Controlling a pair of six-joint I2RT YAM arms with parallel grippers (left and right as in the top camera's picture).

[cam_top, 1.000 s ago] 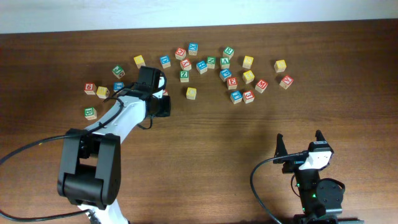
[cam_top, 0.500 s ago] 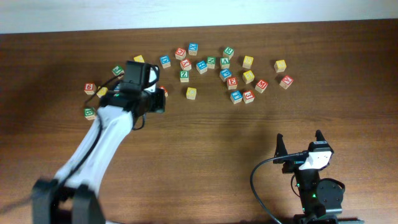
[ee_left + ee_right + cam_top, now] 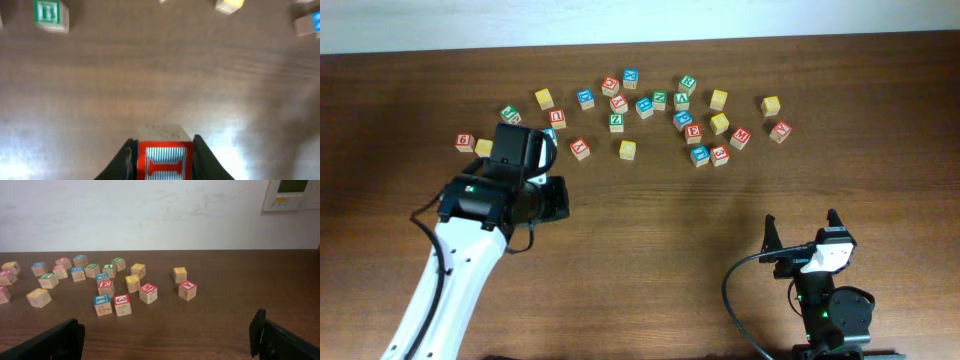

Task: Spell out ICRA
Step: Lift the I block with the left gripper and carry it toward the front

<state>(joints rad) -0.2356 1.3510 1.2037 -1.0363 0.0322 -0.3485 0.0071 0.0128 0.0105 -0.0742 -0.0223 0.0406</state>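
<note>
Set the red I block [image 3: 161, 162] down flat and square on bare worktop [image 3: 150, 90], clear of the loose letters, and leave room beside it for C, R and A. Your left end effector [image 3: 162, 150] is clamped on it, with the block pinched between both fingers. Your right end effector [image 3: 165, 337] sits parked, spread wide.

Open bench [image 3: 660, 225] runs from 3 to 9 o'clock; many blocks [image 3: 692, 129] crowd the way at 12 o'clock.
</note>
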